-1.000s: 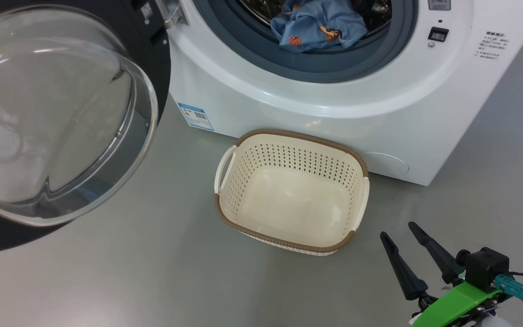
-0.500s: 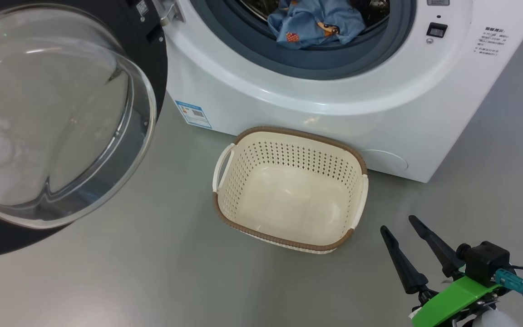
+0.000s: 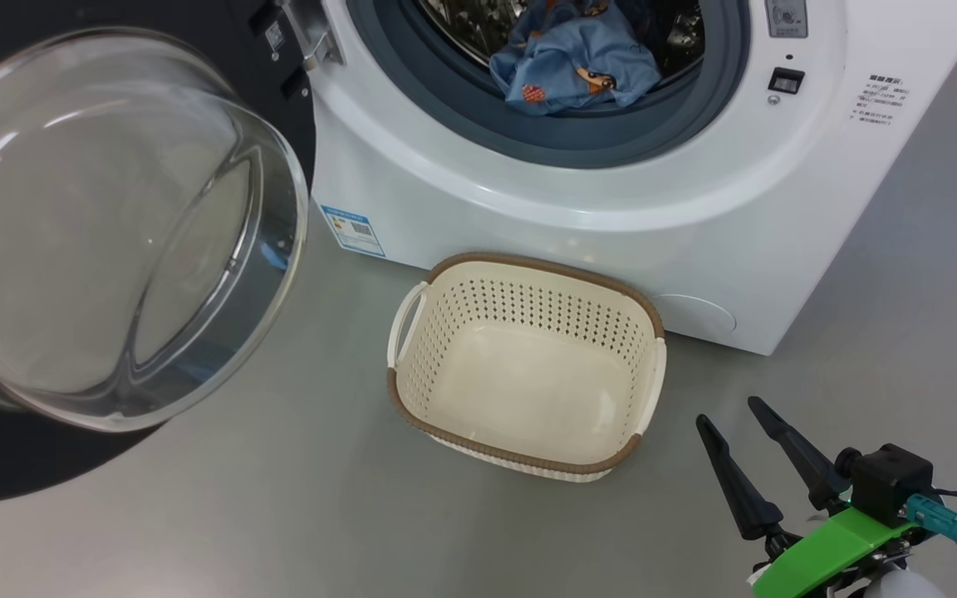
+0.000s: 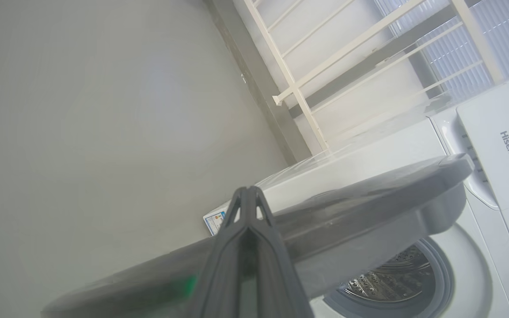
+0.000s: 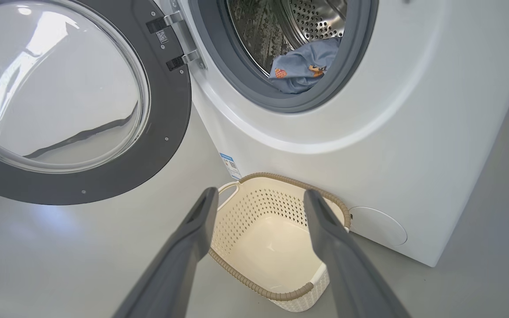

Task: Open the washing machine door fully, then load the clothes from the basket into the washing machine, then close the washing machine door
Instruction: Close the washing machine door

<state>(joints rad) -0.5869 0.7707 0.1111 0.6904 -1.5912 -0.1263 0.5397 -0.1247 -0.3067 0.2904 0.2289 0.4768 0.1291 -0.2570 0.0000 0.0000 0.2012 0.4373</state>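
Note:
The washing machine [image 3: 528, 199] stands with its round door [image 3: 113, 241] swung open to the left, the glass bowl facing me. Light blue clothes [image 3: 574, 66] lie in the drum mouth and show as clothes [image 5: 303, 66] in the right wrist view. On the floor before the washer, the cream basket [image 3: 520, 455] has nothing in it. My right gripper [image 3: 729, 415] hangs open at the lower right, beside the basket. In its own view the right gripper [image 5: 260, 193] points over the basket [image 5: 259, 289]. My left gripper [image 4: 248, 191] is shut on nothing, close against the door's outer rim [image 4: 369, 207].
Grey floor surrounds the washer. In the left wrist view, a white rail frame [image 4: 298, 88] stands against the wall behind the machine. A blue label sticker [image 3: 352, 228] marks the washer's lower left front.
The whole head picture has shifted down a little, so the camera moved. The door's glass bowl looks turned slightly more toward the machine. The right gripper stays open.

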